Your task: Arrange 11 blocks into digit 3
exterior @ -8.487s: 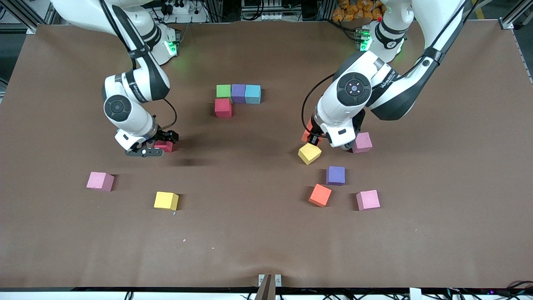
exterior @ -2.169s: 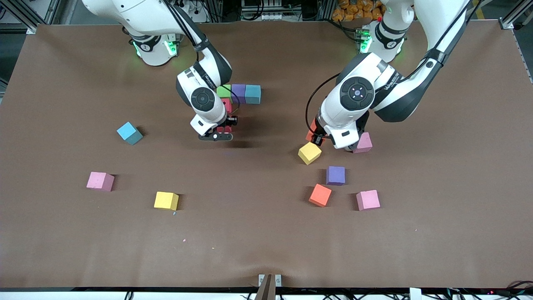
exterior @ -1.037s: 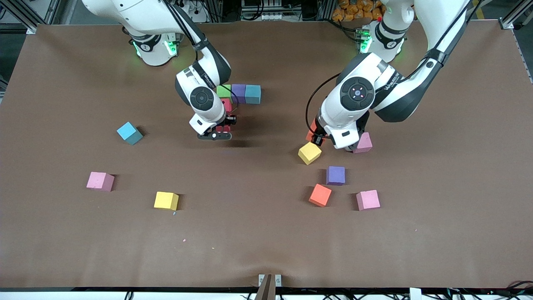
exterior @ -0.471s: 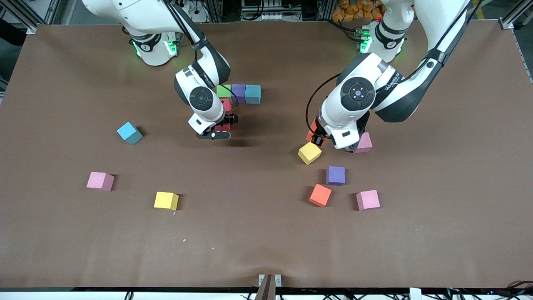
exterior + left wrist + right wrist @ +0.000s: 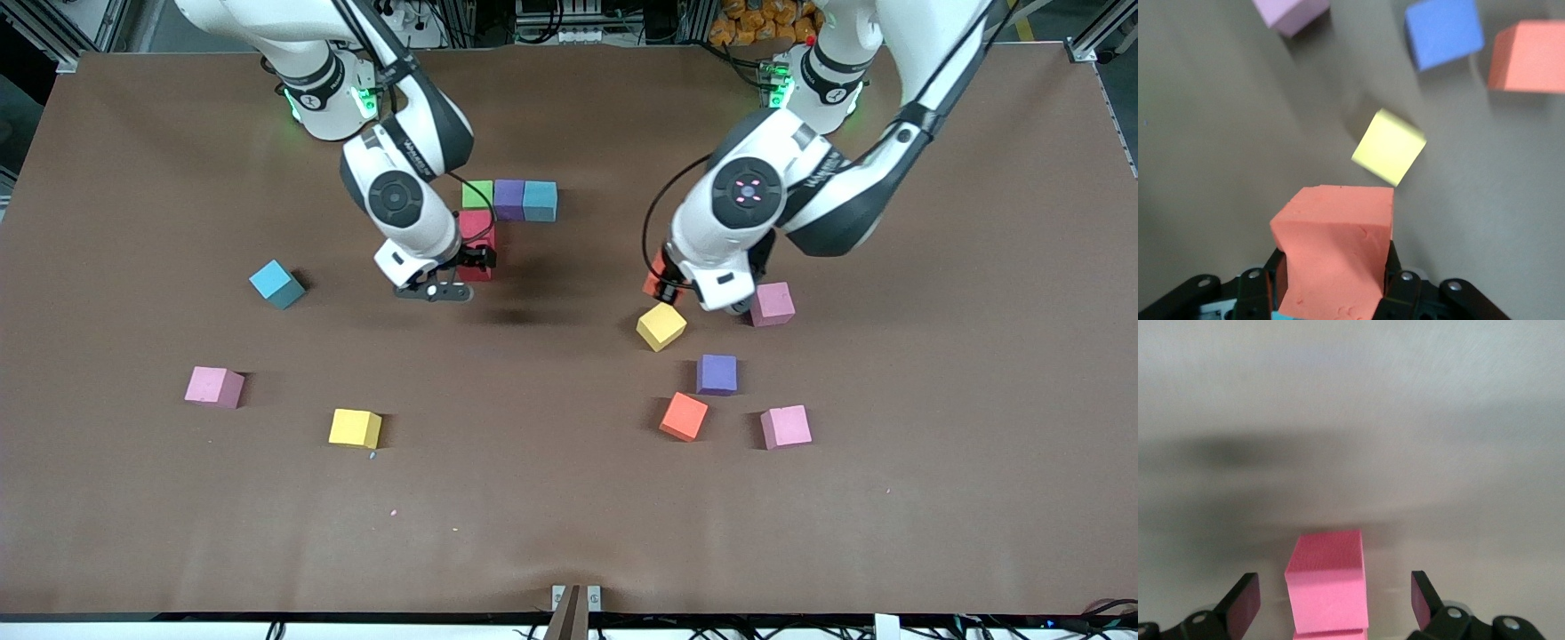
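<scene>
Your blocks: matt foam, faintly grainy, one dented where held. Your tabletop: brown matt covering, cloth-like, smooth with slight ripples at the near edge. Your arms: glossy white plastic shells, black joints; fingers matt black.

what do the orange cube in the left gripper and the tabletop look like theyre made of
The orange cube looks like matte foam: no shine, soft rounded edges, and a slightly dented face between the left gripper fingers. The tabletop looks like a brown, dull sheet covering, perhaps paper or felt; it ripples slightly near the front camera.
</scene>
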Motion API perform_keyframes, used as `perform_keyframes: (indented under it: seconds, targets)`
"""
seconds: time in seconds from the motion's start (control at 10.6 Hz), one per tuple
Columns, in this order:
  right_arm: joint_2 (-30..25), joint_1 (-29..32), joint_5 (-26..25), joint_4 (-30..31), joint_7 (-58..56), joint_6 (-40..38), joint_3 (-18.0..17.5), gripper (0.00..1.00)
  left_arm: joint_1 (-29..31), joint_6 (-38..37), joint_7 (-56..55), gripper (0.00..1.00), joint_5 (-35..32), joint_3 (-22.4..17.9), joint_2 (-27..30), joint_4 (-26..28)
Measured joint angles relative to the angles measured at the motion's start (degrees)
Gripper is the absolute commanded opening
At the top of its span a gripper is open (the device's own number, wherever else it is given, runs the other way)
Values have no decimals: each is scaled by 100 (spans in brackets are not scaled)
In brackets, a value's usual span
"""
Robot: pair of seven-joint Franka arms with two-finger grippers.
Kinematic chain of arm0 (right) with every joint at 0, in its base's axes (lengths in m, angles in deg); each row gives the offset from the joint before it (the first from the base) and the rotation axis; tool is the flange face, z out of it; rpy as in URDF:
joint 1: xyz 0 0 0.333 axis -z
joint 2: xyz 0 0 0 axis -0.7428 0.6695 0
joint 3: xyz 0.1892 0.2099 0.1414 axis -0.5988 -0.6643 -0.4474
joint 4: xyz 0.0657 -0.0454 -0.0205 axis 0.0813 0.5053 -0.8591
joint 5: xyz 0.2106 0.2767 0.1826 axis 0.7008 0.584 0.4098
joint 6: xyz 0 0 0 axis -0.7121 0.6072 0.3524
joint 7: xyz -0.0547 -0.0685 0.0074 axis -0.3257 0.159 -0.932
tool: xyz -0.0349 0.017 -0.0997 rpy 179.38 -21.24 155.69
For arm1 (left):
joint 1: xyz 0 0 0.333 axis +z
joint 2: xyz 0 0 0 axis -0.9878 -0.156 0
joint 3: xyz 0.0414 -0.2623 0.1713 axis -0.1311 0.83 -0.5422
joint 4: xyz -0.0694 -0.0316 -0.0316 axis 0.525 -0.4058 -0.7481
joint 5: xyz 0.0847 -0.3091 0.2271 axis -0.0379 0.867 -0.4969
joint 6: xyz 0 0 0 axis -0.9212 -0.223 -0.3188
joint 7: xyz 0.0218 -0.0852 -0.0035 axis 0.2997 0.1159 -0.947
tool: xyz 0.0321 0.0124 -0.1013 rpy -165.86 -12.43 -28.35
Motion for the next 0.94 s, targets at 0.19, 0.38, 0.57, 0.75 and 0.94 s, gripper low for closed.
perform_keyframes:
  seconds: [0.19,0.38,0.57,0.75,0.94]
  targets:
    - [85,405,-16,-541,-346,-420,7,100,-450,525,-716,0,-1,-3,-249,-2]
    - [434,827,-73,-1282,-875,-798,18,100,-1060,1064,-1530,0,-189,-224,-530,-4]
    - [968,1111,-340,-2032,-1162,-934,25,100,-1968,1426,-2160,0,-378,-843,-834,-81]
    - [1446,1175,-574,-2693,-1203,-1053,29,100,-2758,1505,-2487,0,-384,-1371,-1102,-321]
    - [1863,1289,-639,-3254,-1361,-1139,40,100,-3110,1525,-2779,0,-384,-1556,-1222,-471]
